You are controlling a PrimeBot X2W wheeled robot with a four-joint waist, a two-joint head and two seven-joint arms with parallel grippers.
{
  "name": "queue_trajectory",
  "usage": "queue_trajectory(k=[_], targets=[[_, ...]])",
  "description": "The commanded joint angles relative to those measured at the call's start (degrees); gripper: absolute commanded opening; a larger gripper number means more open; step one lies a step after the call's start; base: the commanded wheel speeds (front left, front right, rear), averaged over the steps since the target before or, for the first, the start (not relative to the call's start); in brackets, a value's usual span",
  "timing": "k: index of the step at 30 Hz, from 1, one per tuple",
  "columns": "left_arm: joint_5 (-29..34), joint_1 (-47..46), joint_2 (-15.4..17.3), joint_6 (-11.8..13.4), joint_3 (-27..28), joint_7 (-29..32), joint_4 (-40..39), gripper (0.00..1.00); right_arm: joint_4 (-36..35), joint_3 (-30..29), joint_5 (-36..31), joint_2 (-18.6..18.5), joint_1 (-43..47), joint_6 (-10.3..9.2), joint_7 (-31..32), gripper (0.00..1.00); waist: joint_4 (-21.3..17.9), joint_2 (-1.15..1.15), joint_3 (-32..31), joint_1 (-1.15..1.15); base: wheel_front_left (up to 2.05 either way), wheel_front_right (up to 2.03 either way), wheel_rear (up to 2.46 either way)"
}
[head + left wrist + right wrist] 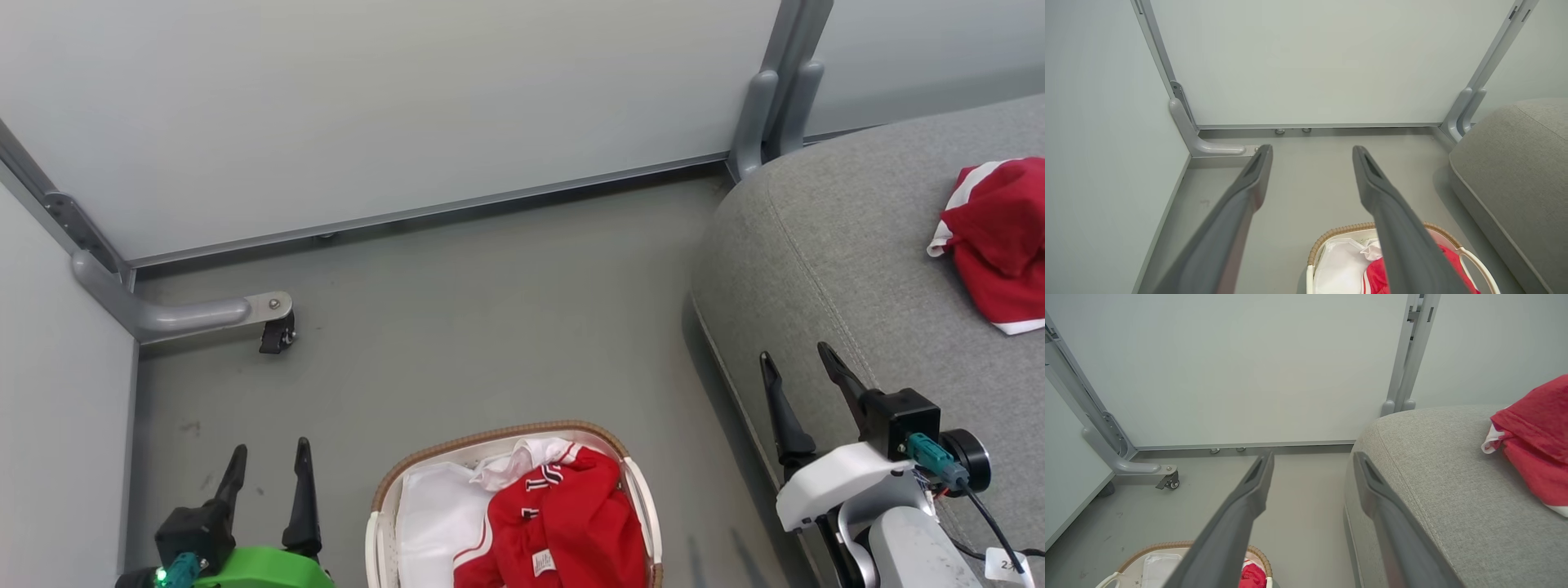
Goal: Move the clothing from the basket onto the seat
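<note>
The white basket [384, 506] with a brown woven rim stands on the floor at the bottom centre, and a red and white jersey [563, 514] lies crumpled in it over the white liner [433, 506]. Another red jersey [1000, 237] lies on the grey seat [857, 269] at the right. My left gripper [269, 457] is open, left of the basket, nothing between its fingers. My right gripper [796, 359] is open at the seat's front edge, holding nothing. The basket [1331, 237] and seat [1515, 171] show in the left wrist view; the right wrist view has the seat [1433, 477] and its jersey [1535, 445].
Pale partition walls [367, 106] close off the back and left. A grey metal foot with a castor [273, 327] juts onto the floor at the left. A grey post [771, 98] stands by the seat's back corner. Grey floor [490, 327] lies between basket and wall.
</note>
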Motion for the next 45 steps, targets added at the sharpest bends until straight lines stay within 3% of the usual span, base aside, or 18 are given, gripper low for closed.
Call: queue_trajectory(k=[1, 9, 17, 30, 45], targets=[[-0.30, 0.18, -0.08, -0.20, -0.33, -0.01, -0.12, 1.00, -0.21, 0.17, 0.22, -0.18, 0.00, -0.06, -0.03, 1.00, -0.20, 0.00, 0.58, 0.00, 0.00, 0.00, 0.00], [-1.24, -4.41, 0.37, -0.20, -3.87, -0.01, 0.33, 1.00, -2.05, 1.29, 0.57, -0.20, -4.02, -0.06, -0.03, 1.00, -2.21, 0.00, 7.07, 0.00, 0.00, 0.00, 0.00], [-4.60, -12.23, 2.89, -0.20, -11.65, -0.01, 3.41, 1.00, -5.27, 3.36, 1.44, -0.19, -9.77, -0.06, -0.03, 1.00, -5.91, 0.00, 16.84, 0.00, 0.00, 0.00, 0.00], [-11.34, -26.23, 7.63, -0.20, -27.68, -0.01, 12.57, 1.00, -10.35, 4.62, 3.55, -0.15, -16.60, -0.07, -0.03, 1.00, -11.89, 0.00, 29.60, 0.00, 0.00, 0.00, 0.00], [-22.64, -38.29, 10.94, -0.20, -45.05, -0.01, 23.69, 1.00, -16.44, 6.20, 5.63, -0.13, -18.77, -0.06, -0.03, 1.00, -16.72, 0.00, 39.64, 0.00, 0.00, 0.00, 0.00]])
